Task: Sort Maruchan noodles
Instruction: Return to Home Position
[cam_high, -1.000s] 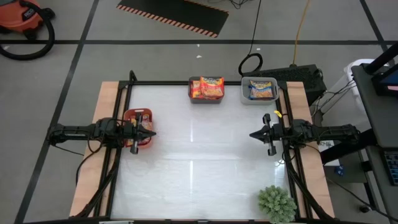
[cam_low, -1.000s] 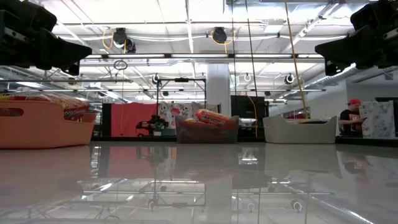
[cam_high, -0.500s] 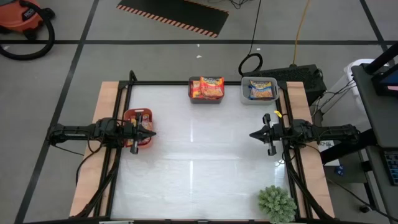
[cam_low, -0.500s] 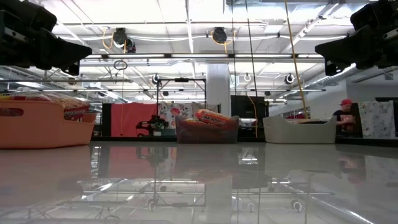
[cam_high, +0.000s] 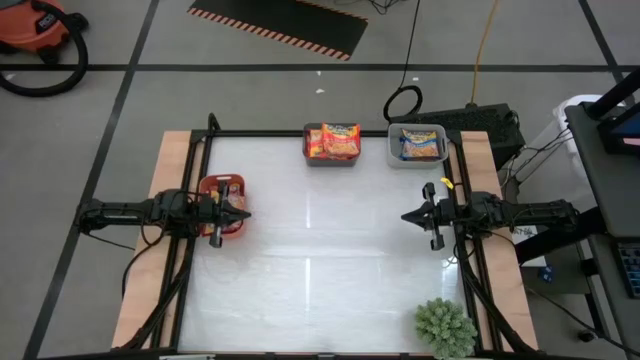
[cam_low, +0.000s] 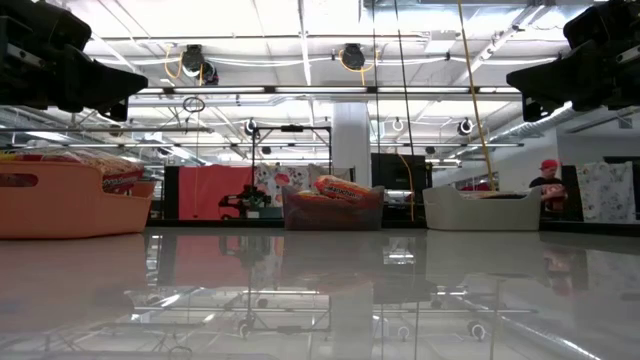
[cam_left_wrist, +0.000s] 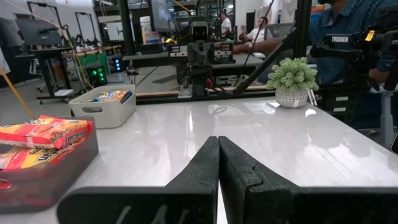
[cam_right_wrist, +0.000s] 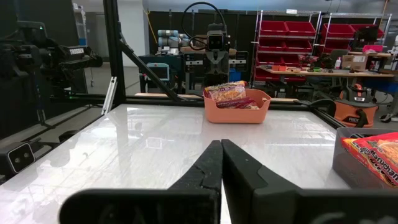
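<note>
Maruchan noodle packets lie in three bins. Orange-red packets (cam_high: 340, 139) fill the grey bin (cam_high: 311, 152) at the far edge. Blue-trimmed packets (cam_high: 420, 146) lie in the white bin (cam_high: 393, 152) to its right. More packets (cam_right_wrist: 228, 92) sit in the red bin (cam_high: 232, 228) at the left edge. My left gripper (cam_high: 243, 211) hovers shut over the red bin's right side, pointing right, fingers (cam_left_wrist: 218, 144) together. My right gripper (cam_high: 407, 216) hovers shut near the right edge, pointing left, fingers (cam_right_wrist: 221, 146) together. Neither touches anything.
A small potted plant (cam_high: 445, 326) stands at the table's near right corner. The white tabletop (cam_high: 320, 250) stretches bare between the two grippers. A black frame (cam_high: 210, 135) borders the table. People sit and stand in the room beyond the table (cam_low: 550, 185).
</note>
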